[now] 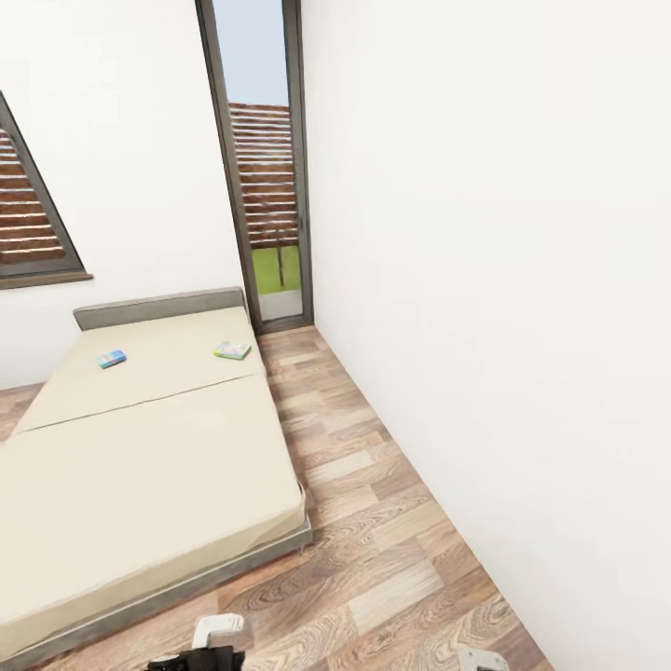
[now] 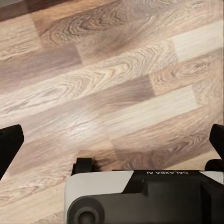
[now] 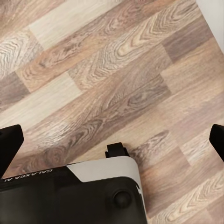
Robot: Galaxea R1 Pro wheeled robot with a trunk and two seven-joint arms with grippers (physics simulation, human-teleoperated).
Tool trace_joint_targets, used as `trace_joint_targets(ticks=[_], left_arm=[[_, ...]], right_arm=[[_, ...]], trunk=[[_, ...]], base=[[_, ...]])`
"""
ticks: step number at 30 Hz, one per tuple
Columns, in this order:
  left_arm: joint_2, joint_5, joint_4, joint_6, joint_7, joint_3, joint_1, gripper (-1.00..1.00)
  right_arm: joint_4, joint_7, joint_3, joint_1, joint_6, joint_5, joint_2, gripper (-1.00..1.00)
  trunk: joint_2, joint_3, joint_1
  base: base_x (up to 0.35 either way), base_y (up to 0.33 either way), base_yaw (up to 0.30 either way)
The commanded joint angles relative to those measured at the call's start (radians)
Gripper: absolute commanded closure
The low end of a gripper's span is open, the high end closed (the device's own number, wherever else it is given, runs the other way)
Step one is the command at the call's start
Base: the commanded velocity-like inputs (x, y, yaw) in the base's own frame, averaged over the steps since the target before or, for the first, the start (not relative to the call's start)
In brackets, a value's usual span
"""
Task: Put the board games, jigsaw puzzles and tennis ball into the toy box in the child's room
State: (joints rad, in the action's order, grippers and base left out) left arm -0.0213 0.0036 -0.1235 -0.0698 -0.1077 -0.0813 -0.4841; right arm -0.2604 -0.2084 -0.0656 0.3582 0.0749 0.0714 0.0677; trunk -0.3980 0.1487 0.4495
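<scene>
Wood floor (image 1: 373, 559) closest, right under robot's white base (image 2: 100, 184). Left gripper (image 2: 112, 144) hangs over planks, fingers wide apart, holding nothing. Right gripper (image 3: 112, 144) same: fingers far apart, nothing between. Both point down, likely tucked for driving. Bed (image 1: 140, 466) ahead on left, beside tall window (image 1: 266, 158). Two board games lie up near headboard: blue one (image 1: 111, 359), green-yellow one (image 1: 232, 350) near bed edge. Both well out of reach. Robot likely needs to roll closer first.
</scene>
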Motion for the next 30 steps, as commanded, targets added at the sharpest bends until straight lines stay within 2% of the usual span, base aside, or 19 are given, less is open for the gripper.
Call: trace_joint_targets(ticks=[1,2,3,5,6,7,8,9,10,12,13,15,17,19,20,21,26,30], left_arm=[[-0.007,0.001,-0.005,-0.017,-0.026,-0.008,-0.002,-1.00],[-0.015,0.001,-0.009,-0.032,-0.047,-0.009,-0.003,-1.00],[-0.032,0.002,-0.022,-0.083,-0.091,-0.009,-0.007,-1.00],[-0.051,0.002,-0.053,-0.162,-0.139,-0.010,-0.009,-1.00],[-0.072,0.002,-0.108,-0.255,-0.192,-0.010,-0.011,-1.00],[-0.082,0.002,-0.145,-0.304,-0.221,-0.010,-0.012,-1.00],[-0.105,0.002,-0.235,-0.399,-0.287,-0.009,-0.012,-1.00],[-0.117,0.002,-0.284,-0.445,-0.325,-0.009,-0.012,-1.00],[-0.142,0.002,-0.389,-0.530,-0.409,-0.008,-0.010,-1.00],[-0.165,0.003,-0.495,-0.610,-0.503,-0.008,-0.008,-1.00],[-0.187,0.002,-0.595,-0.685,-0.600,-0.007,-0.006,-1.00],[-0.205,0.001,-0.684,-0.751,-0.697,-0.008,-0.004,-1.00],[-0.239,-0.001,-0.804,-0.841,-0.875,-0.017,-0.002,-1.00],[-0.255,-0.002,-0.835,-0.862,-0.950,-0.031,0.000,-1.00],[-0.266,-0.003,-0.854,-0.877,-1.011,-0.053,0.001,-1.00],[-0.278,-0.004,-0.877,-0.891,-1.088,-0.102,0.002,-1.00],[-0.284,-0.003,-0.895,-0.899,-1.136,-0.187,0.002,-1.00],[-0.282,-0.001,-0.899,-0.899,-1.142,-0.200,0.002,-1.00]], right_arm=[[-0.004,-0.001,-0.004,0.000,0.005,0.006,0.000,-1.00],[-0.005,0.000,-0.005,0.001,0.007,0.005,-0.001,-1.00],[-0.013,0.001,-0.005,0.005,0.015,0.006,-0.003,-1.00],[-0.029,0.003,-0.006,0.010,0.030,0.007,-0.004,-1.00],[-0.056,0.004,-0.007,0.014,0.058,0.007,-0.004,-1.00],[-0.075,0.004,-0.007,0.015,0.079,0.008,-0.003,-1.00],[-0.132,0.005,-0.008,0.016,0.132,0.008,-0.001,-1.00],[-0.169,0.005,-0.008,0.016,0.162,0.008,0.000,-1.00],[-0.257,0.005,-0.009,0.013,0.230,0.011,0.001,-1.00],[-0.361,0.006,-0.010,0.010,0.305,0.016,0.002,-1.00],[-0.473,0.007,-0.011,0.007,0.379,0.020,0.003,-1.00],[-0.582,0.010,-0.011,0.005,0.448,0.024,0.004,-1.00],[-0.750,0.014,-0.010,0.006,0.543,0.040,0.006,-1.00],[-0.803,0.015,-0.008,0.006,0.571,0.052,0.006,-1.00],[-0.839,0.016,-0.006,0.006,0.593,0.063,0.007,-1.00],[-0.877,0.016,0.002,0.007,0.633,0.074,0.014,-1.00],[-0.915,0.018,0.010,0.007,0.672,0.084,0.025,-1.00],[-0.937,0.019,0.012,0.012,0.678,0.105,0.035,-1.00]], trunk=[[-0.002,0.002,0.001],[-0.002,0.002,0.001],[-0.002,0.002,0.001],[-0.002,0.002,0.001],[-0.002,0.002,0.001],[-0.002,0.002,0.001],[-0.002,0.002,0.001],[-0.002,0.002,0.001],[-0.002,0.002,0.001],[-0.002,0.002,0.001],[-0.002,0.002,0.001],[-0.002,0.002,0.001],[-0.002,0.002,0.001],[-0.002,0.002,0.001],[-0.002,0.002,0.001],[-0.002,0.002,0.001],[-0.002,0.002,0.001],[-0.002,0.002,0.001]], base=[[0.000,-0.002,0.007],[0.000,-0.002,0.006],[0.000,-0.001,0.004],[0.000,-0.001,0.003],[0.000,0.000,0.002],[0.000,0.000,0.001],[0.000,0.000,0.000],[0.000,0.000,0.000],[0.000,0.000,0.000],[0.000,0.000,0.000],[0.000,0.000,0.000],[0.000,0.000,0.000],[0.000,0.000,0.000],[0.000,0.000,0.000],[0.000,0.000,0.000],[0.000,0.000,0.000],[0.000,0.000,0.000],[0.000,0.000,0.000]])
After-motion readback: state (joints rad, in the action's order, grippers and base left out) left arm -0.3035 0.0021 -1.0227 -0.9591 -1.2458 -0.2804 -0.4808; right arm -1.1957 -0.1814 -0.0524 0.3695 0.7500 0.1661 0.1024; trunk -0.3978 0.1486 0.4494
